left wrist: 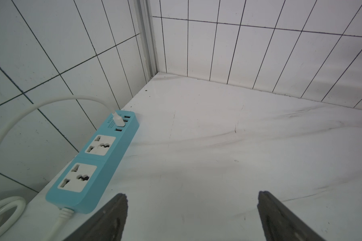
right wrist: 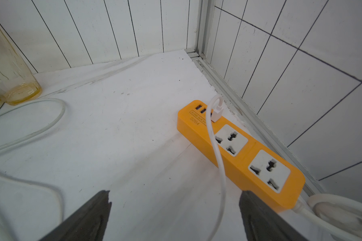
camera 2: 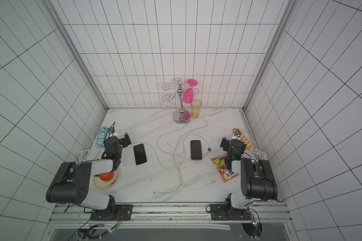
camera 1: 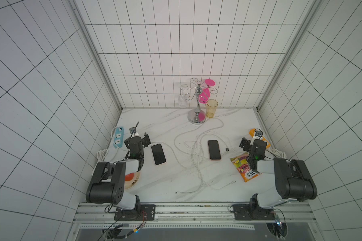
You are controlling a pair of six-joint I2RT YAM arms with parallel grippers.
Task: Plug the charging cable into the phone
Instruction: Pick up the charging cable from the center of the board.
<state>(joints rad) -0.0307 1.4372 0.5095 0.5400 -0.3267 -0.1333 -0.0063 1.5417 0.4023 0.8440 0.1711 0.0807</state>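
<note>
A robotics lab cell is indicated by gridded panel walls (left wrist: 259,52) ahead of the left pincer (left wrist: 191,196) and arms (camera 1: 105,183) bolted to an aluminium rail (camera 1: 196,210).

Middle: cables (camera 1: 194,149) loop between left phone (camera 1: 158,154) and right phone (camera 1: 214,149).
Back: rack (camera 1: 194,119) and cup (camera 1: 212,108) stand together.
Back left: bare table (camera 1: 155,123), room to pass.

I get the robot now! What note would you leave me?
Left gripper: open, empty, near the blue power strip.
Right gripper: open, empty, by the orange power strip.
Left-side phone and right-side phone lie screen-up.
White charging cables run from the strips and tangle between the phones; one loose plug lies beside the right-side phone.
Done: nothing; no plug seems inserted in a phone. Left: grab a plug, push it in.
</note>
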